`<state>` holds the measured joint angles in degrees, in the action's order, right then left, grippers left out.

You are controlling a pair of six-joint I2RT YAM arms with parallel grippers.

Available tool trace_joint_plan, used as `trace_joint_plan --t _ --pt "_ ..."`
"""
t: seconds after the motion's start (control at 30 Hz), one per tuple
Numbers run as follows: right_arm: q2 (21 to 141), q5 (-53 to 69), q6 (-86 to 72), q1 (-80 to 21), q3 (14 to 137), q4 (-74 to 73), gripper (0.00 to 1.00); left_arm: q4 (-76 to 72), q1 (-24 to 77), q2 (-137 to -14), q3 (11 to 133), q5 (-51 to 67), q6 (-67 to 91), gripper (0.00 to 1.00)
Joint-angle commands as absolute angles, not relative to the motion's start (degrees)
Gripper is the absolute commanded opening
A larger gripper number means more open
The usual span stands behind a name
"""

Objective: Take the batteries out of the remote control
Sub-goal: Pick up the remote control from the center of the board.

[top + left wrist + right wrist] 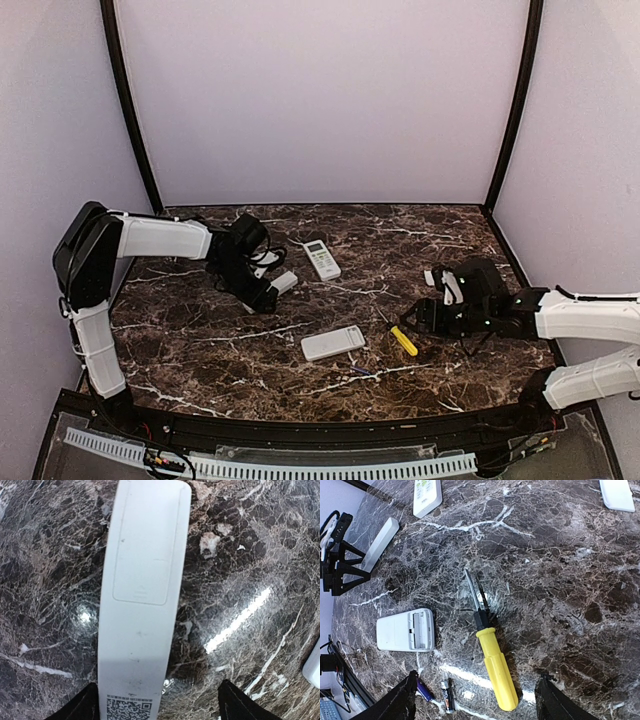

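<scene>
While the left gripper (159, 685) stands spread astride a white remote (142, 595) that lies back-up with its cover shut, the right gripper (476, 677) hangs just as wide, gripping nothing, above the yellow-handled screwdriver (492, 657). Two batteries (448, 692), one bluish and one dark with what looks like an orange end, lie loose on the marble table (560, 570) just beside a second remote (395, 630), its compartment open
</scene>
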<state>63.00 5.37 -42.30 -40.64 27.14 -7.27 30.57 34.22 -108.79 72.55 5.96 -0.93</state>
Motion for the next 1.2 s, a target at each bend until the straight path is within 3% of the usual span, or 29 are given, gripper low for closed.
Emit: trace_joint_plan --t 0.0,0.23,0.47,0.77,1.17 --pt "63.59 5.15 -42.06 -41.03 29.43 -6.03 0.79 32.99 35.73 -109.75 73.83 3.22 -2.19 0.79" --pt "62.64 5.19 -42.61 -41.02 28.69 -6.07 0.79 33.9 36.21 -110.91 74.33 -1.4 -1.93 0.75" --pt "60.8 4.5 -42.99 -41.02 27.88 -7.28 0.79 34.25 36.29 -111.36 74.68 -3.32 -1.53 0.55" --pt "59.54 3.52 -42.98 -41.04 28.48 -9.05 0.81 34.17 37.1 -111.36 74.57 -3.57 -2.05 0.39" --pt "58.29 3.86 -42.43 -40.99 30.77 -11.38 0.8 31.4 37.96 -107.97 72.71 -4.84 -2.22 0.26"
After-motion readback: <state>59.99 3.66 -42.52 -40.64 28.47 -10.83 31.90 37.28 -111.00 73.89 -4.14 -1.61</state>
